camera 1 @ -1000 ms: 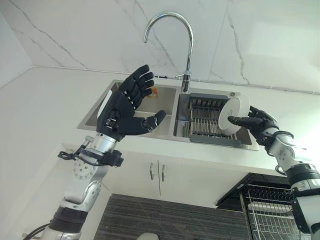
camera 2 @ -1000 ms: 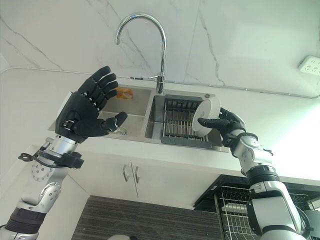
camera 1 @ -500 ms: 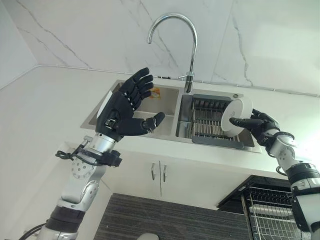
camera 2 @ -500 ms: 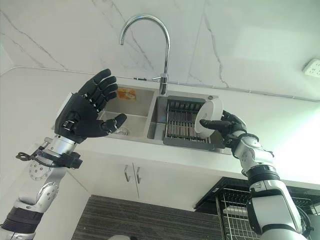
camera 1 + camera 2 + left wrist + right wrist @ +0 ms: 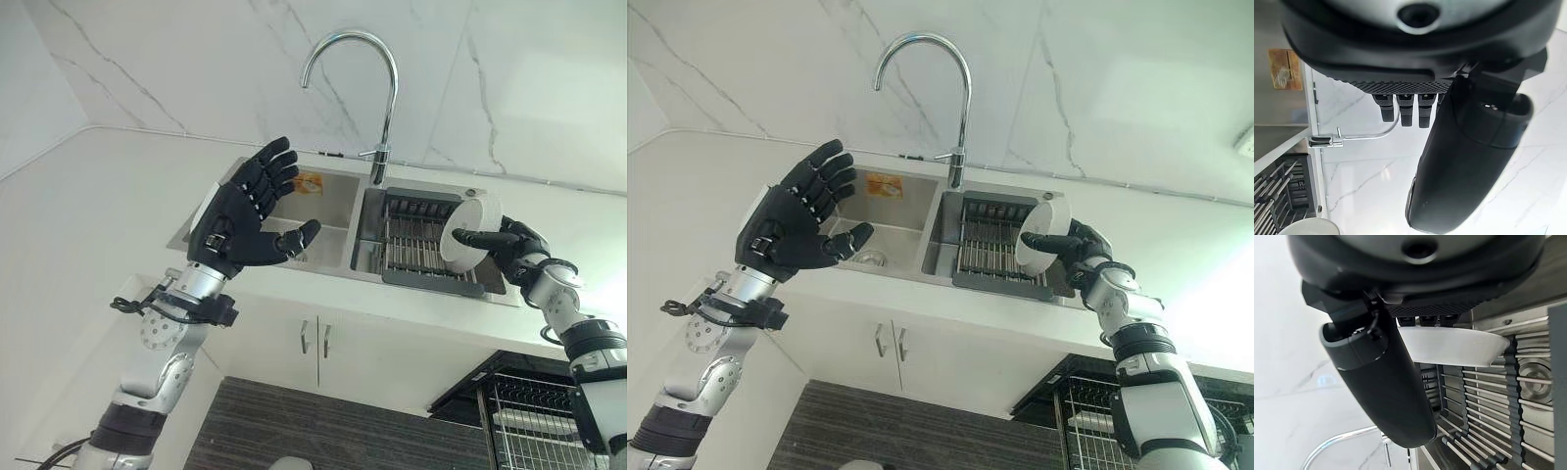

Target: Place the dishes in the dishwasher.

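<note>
My right hand (image 5: 516,249) is open around a white plate's edge, thumb across its face and fingers behind it, over the dark drying rack (image 5: 423,245) in the right sink basin. The right wrist view shows the plate (image 5: 1459,345) between the open thumb (image 5: 1381,382) and fingers above the rack wires (image 5: 1484,406). My left hand (image 5: 240,217) is raised in front of the left sink basin (image 5: 313,211), fingers spread, holding nothing. An open dishwasher basket (image 5: 539,416) of wire sits at the lower right, below the counter.
A curved chrome faucet (image 5: 377,98) rises behind the sink. A small orange object (image 5: 310,182) lies at the back of the left basin. White cabinet doors (image 5: 313,343) with handles hang under the white counter (image 5: 98,196). Marble wall behind.
The whole picture has shifted right as the camera moved. My right hand is still open around the plate at the rack; the left hand stays raised and spread.
</note>
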